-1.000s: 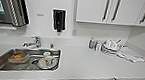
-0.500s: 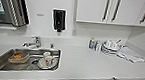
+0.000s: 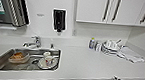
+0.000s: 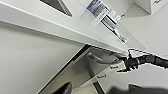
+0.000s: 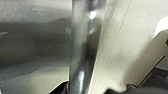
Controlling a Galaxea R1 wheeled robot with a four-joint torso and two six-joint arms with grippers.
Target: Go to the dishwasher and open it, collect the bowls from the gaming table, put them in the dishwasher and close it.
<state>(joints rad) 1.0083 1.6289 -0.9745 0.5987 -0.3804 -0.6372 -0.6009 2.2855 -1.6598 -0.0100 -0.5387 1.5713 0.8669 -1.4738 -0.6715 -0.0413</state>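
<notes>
Little is changing above the countertop [image 3: 86, 66] since a second ago. My right gripper [image 4: 130, 64] is now reaching the bar handle [image 5: 82, 50] of the dishwasher [image 4: 82, 67] below it, whose door is standing ajar. I cannot tell whether either gripper is clenched. Opening looks under way.

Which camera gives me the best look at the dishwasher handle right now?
The right wrist view: the dishwasher handle runs through it close up as a shiny metal bar. The left wrist view shows the right gripper at the dishwasher under the counter, handle unclear. The head view catches just the dishwasher's top edge.
</notes>
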